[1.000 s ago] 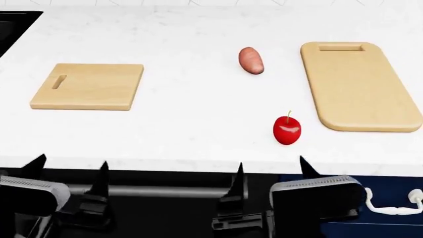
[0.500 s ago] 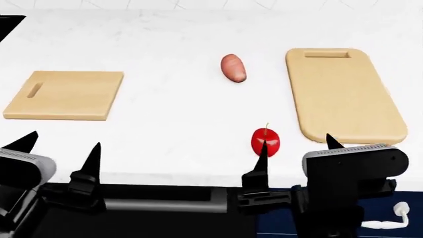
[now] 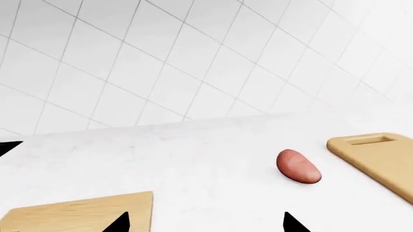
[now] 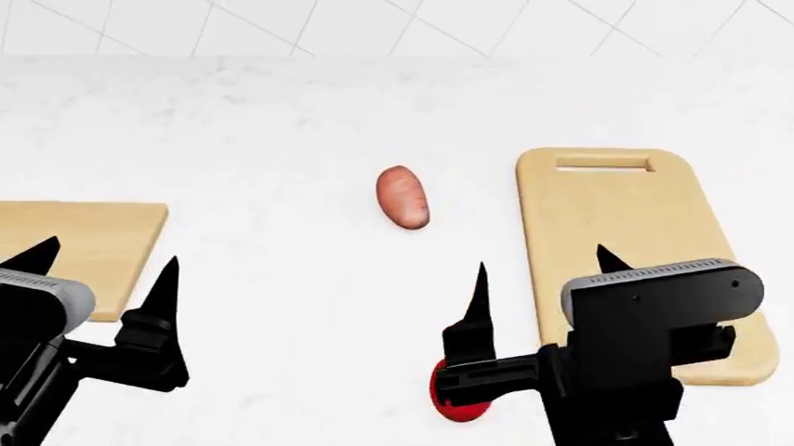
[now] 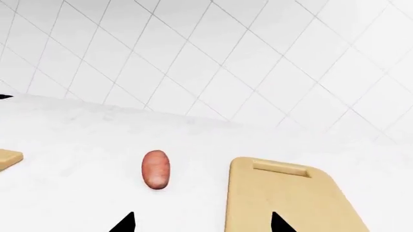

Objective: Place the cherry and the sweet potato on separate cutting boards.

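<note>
Hovering over cherry [image 4: 455, 401], R hand [image 4: 541, 279] spread wide, empty; L hand [image 4: 104, 268] likewise spread, empty.

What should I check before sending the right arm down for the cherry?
1. Right gripper open, empty: ok.
2. Cherry location: on the counter, mostly hidden behind the right gripper in the head view; absent from both wrist views: not ok.
3. Gripper centred over cherry: cannot tell.
4. Long cutting board free to receive it: ok.
5. Sweet potato apart from the cherry, on the counter: ok.
6. Left gripper open, near the square cutting board, away from the right arm: ok.
</note>
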